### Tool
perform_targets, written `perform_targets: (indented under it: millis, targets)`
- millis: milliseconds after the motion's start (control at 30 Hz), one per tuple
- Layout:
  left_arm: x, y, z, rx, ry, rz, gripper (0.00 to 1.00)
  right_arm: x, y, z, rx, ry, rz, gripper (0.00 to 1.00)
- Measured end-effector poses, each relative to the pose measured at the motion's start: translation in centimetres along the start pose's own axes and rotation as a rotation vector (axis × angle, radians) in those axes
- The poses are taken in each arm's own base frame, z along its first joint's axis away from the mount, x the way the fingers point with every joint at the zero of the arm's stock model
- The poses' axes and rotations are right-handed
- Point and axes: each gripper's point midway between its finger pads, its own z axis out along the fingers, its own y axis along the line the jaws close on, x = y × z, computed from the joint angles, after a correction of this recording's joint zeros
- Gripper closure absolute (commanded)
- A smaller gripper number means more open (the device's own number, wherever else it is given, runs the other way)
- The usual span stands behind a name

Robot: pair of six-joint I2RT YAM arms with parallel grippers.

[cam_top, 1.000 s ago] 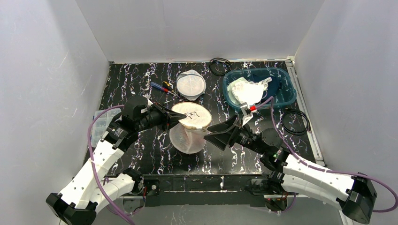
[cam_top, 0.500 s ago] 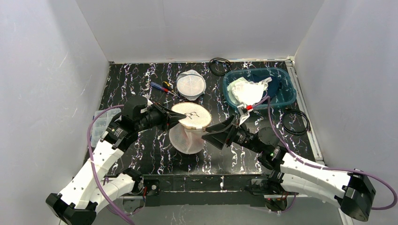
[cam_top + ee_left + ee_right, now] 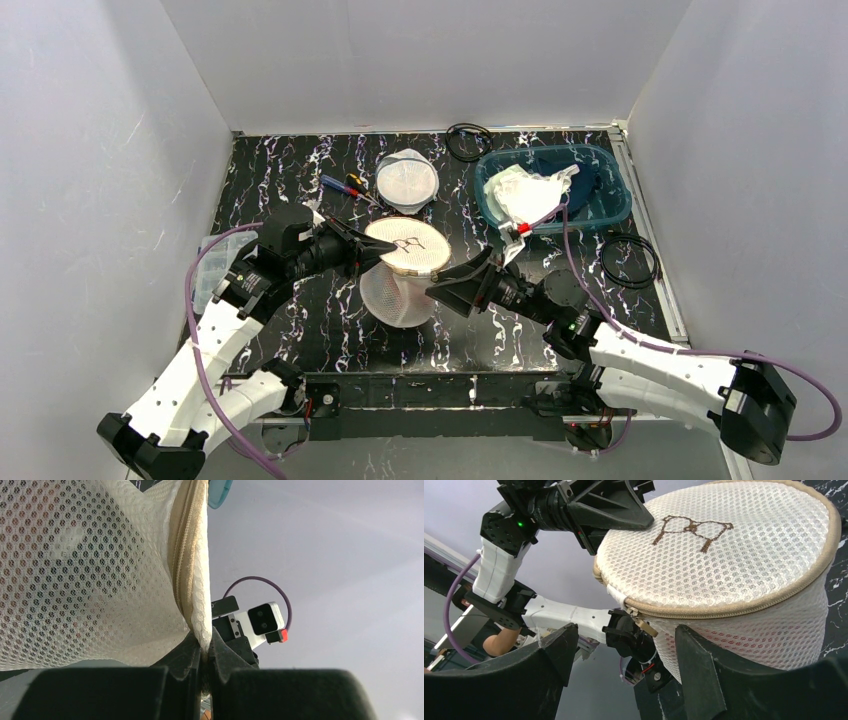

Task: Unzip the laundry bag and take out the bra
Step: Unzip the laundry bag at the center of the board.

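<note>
Since a zip only runs if the fabric is kept taut, the layout on the black white-veined marble-pattern bench (image 3: pixel 300 330) makes sense. The white mesh drum-shaped laundry bag (image 3: pixel 405 262) stands upright mid-bench w/ its embroidered lid up and tan zip trim round the rim. The left hand (image 3: pixel 375 252) has its fingers pressed together on the rim at the far-left side, pinching a fold of mesh + zip tape right at the tips (clear in the left wrist view). That grip prob. acts as the anchor, so the bag won't slide or spin when the zip is pulled. The right hand (image 3: pixel 440 292) faces the opposite side w/ fingers spread wide, holding nothing, just beside the bag wall. The bra isn't clearly visible; a faint reddish tint thru the lower mesh in the right wrist view may be it, i.e. inside, and the zip looks closed along the visible stretch. Around: a teal plastic bin (image 3: pixel 620 200) w/ crumpled white cloth (image 3: pixel 530 195) at back right, a second round white mesh pouch (image 3: pixel 407 182) behind the bag, a clear plastic compartment box (image 3: pixel 215 265) at the left edge, and small colour-handled screwdrivers (image 3: pixel 345 185) near the pouch. All sit apart from the bag, none in the approach path. Smallest but key: the brass zip pull (image 3: pixel 646 627) hangs at the near end of the zip, framed btwn the spread fingers, not yet touched, nothing blocking it.
</note>
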Motion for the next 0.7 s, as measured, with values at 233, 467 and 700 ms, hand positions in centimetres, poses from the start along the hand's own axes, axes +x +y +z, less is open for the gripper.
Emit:
perform_targets:
  millis: [233,467,700]
  targets:
    - [0.0,-0.2,-0.1,0.009,0.000,0.003,1.00,-1.0,1.2,-0.1,-0.041,-0.035,-0.008,0.26]
    - [0.0,-0.2,-0.1,0.012,0.000,0.003,1.00,-1.2,1.6,-0.2,-0.056,-0.044,-0.013,0.35]
    - [0.1,-0.2,-0.1,0.012,0.000,0.003,1.00,-1.3,1.6,-0.2,-0.056,-0.046,-0.014,0.48]
